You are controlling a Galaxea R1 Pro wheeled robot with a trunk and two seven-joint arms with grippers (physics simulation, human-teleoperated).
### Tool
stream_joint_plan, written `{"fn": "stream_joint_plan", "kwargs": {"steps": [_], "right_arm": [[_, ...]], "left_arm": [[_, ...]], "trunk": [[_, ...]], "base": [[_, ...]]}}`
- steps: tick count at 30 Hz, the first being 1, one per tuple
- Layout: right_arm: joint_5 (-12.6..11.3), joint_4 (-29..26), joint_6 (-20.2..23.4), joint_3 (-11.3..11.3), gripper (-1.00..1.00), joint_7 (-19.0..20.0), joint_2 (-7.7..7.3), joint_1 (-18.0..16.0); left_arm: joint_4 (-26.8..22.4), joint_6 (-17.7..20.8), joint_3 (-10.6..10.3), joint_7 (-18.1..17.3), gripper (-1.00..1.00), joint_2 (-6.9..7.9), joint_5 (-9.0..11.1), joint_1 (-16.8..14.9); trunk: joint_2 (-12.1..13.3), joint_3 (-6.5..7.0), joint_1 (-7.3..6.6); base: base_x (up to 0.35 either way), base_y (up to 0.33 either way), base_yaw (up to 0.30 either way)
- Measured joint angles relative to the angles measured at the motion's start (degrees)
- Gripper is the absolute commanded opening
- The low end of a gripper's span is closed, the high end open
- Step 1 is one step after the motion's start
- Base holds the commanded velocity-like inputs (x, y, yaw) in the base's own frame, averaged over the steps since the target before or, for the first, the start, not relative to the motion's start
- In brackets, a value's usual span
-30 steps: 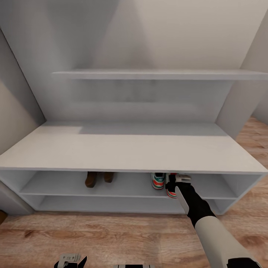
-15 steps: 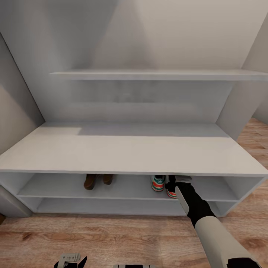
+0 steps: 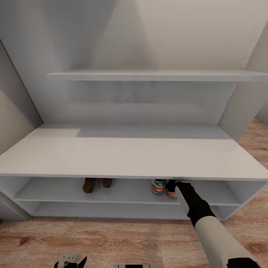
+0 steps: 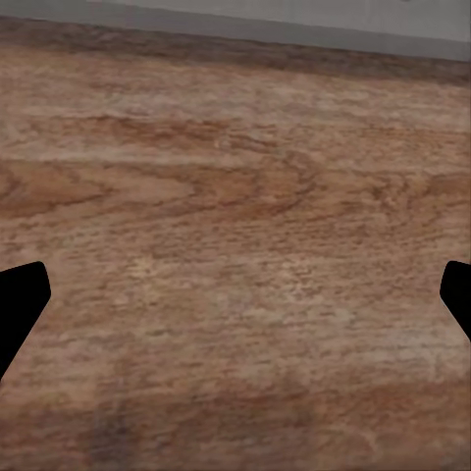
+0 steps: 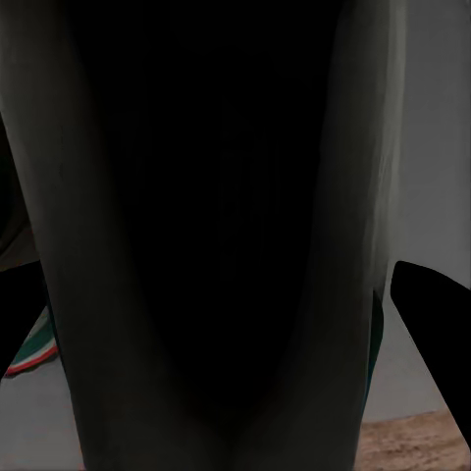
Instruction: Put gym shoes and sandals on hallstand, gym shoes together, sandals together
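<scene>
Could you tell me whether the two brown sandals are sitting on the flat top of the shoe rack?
No: in the head view the two sandals sit on the upper shelf tier under the flat top of the shoe rack, left of the gym shoes.

Two gym shoes [image 3: 162, 186]: white with green stripes and red-orange patches, side by side on upper shelf tier of hallstand [image 3: 126, 156], right of centre, heels outward; right-hand shoe partly hidden. Two sandals [image 3: 95, 184]: brown, side by side on same tier, left of centre, well apart from gym shoes. Corridor floor [image 3: 111, 238]: light brown wood-grain planks.
</scene>
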Motion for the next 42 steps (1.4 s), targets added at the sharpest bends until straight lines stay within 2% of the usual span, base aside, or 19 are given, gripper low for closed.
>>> {"fn": "stream_joint_plan", "kwargs": {"steps": [5,6,18,42], "right_arm": [[0.0,0.0,0.0,0.0,-1.0,0.0,0.0,0.0],[0.0,0.0,0.0,0.0,1.0,0.0,0.0,0.0],[0.0,0.1,0.0,0.0,1.0,0.1,0.0,0.0],[0.0,0.3,0.0,-0.1,1.0,0.1,-0.09,0.0]], "left_arm": [[0.0,0.0,0.0,0.0,1.0,0.0,0.0,0.0],[0.0,0.0,0.0,0.0,1.0,0.0,0.0,0.0],[0.0,0.0,0.0,0.0,1.0,0.0,0.0,0.0],[-0.1,0.0,0.0,0.0,1.0,0.0,0.0,0.0]], "trunk": [[0.0,0.0,0.0],[0.0,0.0,0.0],[0.0,0.0,0.02],[0.0,0.0,0.04]], "base": [[0.038,0.0,0.0],[0.01,0.0,0.0],[-0.057,0.0,0.0],[-0.324,0.0,0.0]]}}
